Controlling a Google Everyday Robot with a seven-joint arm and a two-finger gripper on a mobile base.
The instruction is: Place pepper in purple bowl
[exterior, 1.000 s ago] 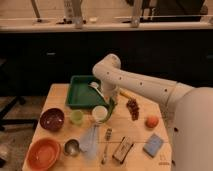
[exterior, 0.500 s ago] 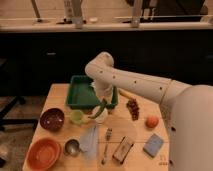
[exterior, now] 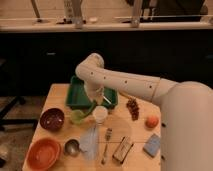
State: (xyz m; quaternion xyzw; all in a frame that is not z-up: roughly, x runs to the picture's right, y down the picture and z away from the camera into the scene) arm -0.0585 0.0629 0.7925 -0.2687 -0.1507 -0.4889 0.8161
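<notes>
The purple bowl (exterior: 52, 119) sits on the left side of the wooden table (exterior: 135, 132) and looks empty. My gripper (exterior: 95, 99) hangs at the end of the white arm, low over the front edge of the green tray (exterior: 79, 96). It is to the right of the purple bowl and a bit farther back. The pepper shows just below the gripper; the arm and gripper hide part of the tray.
A small green cup (exterior: 77, 116) and a white cup (exterior: 100, 115) stand just below the gripper. An orange bowl (exterior: 44, 153), a metal cup (exterior: 72, 147), a clear bottle (exterior: 90, 142), a fork (exterior: 106, 142), grapes (exterior: 132, 107), a peach (exterior: 151, 121) and a blue sponge (exterior: 151, 145) lie around.
The arm has swung to the left, and the gripper has shifted slightly left over the tray's front edge. The objects on the table have not moved.
</notes>
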